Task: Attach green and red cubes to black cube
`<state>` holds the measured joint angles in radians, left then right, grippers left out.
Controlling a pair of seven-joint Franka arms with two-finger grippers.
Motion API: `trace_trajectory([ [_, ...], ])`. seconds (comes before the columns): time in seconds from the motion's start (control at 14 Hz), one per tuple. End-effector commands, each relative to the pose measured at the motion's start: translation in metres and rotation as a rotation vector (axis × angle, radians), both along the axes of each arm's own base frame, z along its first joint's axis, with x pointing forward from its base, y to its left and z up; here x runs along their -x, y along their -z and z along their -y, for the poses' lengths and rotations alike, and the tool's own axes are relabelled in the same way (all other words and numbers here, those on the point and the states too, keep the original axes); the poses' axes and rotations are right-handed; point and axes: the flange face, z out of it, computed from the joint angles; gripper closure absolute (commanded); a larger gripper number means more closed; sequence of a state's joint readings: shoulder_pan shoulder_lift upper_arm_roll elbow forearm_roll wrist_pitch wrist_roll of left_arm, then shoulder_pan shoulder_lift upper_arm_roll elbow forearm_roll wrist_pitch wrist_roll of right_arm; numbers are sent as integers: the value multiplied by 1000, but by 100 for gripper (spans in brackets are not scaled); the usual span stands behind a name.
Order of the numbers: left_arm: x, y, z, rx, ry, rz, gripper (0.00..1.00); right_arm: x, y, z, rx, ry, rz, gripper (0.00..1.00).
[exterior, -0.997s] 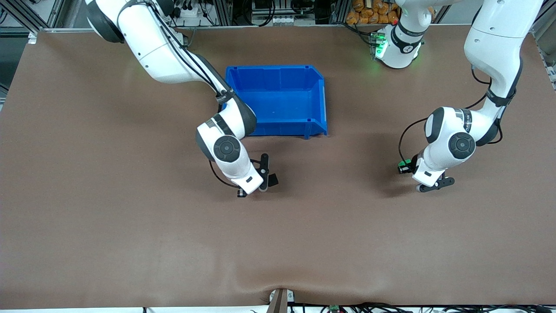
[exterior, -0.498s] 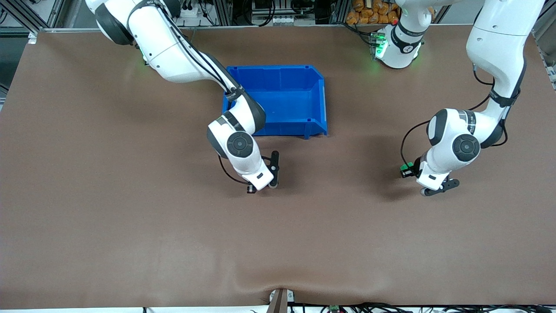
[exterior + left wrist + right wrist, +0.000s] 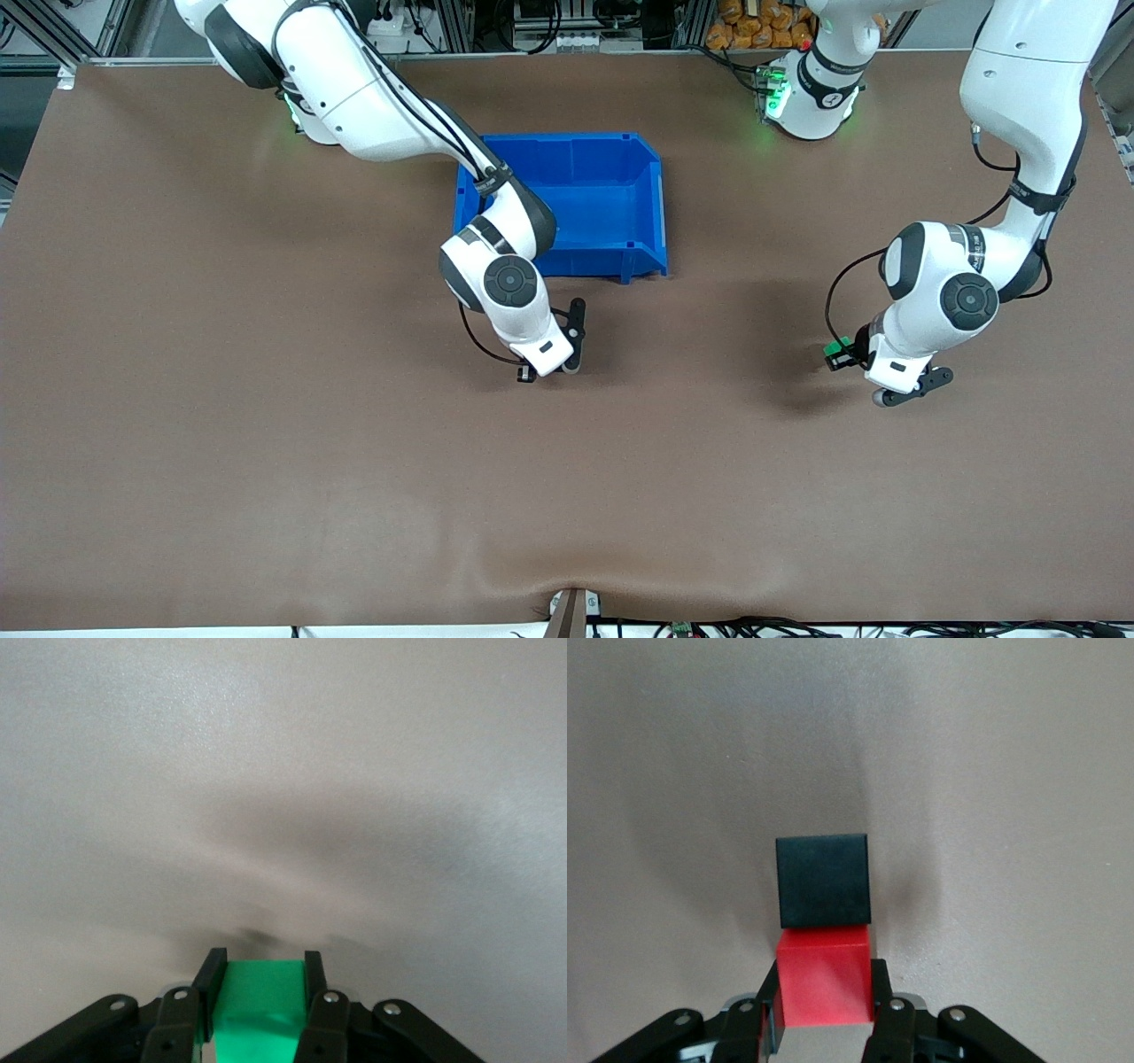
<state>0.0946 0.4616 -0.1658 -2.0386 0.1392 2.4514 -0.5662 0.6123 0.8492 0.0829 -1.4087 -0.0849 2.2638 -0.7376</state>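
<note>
Two claws show from the front: we see the right claw (image 3: pixel 567 359) low over the bench (image 3: pixel 266 461), just nearer the camera than the blue bin (image 3: pixel 602 199); the left claw (image 3: pixel 873 377) is well apart from the bin, toward the left arm's end. In the left wrist view, our left claw (image 3: pixel 261 979) pinches the green cube (image 3: pixel 259 1010). In the right wrist view, the right claw (image 3: pixel 824 997) pinches the red cube (image 3: pixel 824 979), which touches the black cube (image 3: pixel 823 880).

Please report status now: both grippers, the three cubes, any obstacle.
Right gripper shut on red cube, black cube touching it. Left gripper shut on green cube, over bare table. Blue bin nearby, not in the way.
</note>
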Motion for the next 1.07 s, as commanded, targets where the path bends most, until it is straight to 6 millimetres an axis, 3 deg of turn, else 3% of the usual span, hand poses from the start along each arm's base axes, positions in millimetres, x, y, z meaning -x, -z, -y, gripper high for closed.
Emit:
trace_trajectory([
  [0.0,1,-14,11,15,-70,0,100,2,7,-7,-1,33,-9,1],
  [0.36,-10,-34,40,16,-170,-35,100,-2,-3,8,45,87,-40,0],
  [0.64,-13,-48,67,23,-209,-43,100,-27,-36,50,82,153,-76,0],
  [0.78,-19,-61,73,19,-223,-55,100,-34,-47,64,90,175,-83,0],
  [1.0,-25,-78,100,12,-264,-75,100,-43,-65,87,110,231,-103,0],
])
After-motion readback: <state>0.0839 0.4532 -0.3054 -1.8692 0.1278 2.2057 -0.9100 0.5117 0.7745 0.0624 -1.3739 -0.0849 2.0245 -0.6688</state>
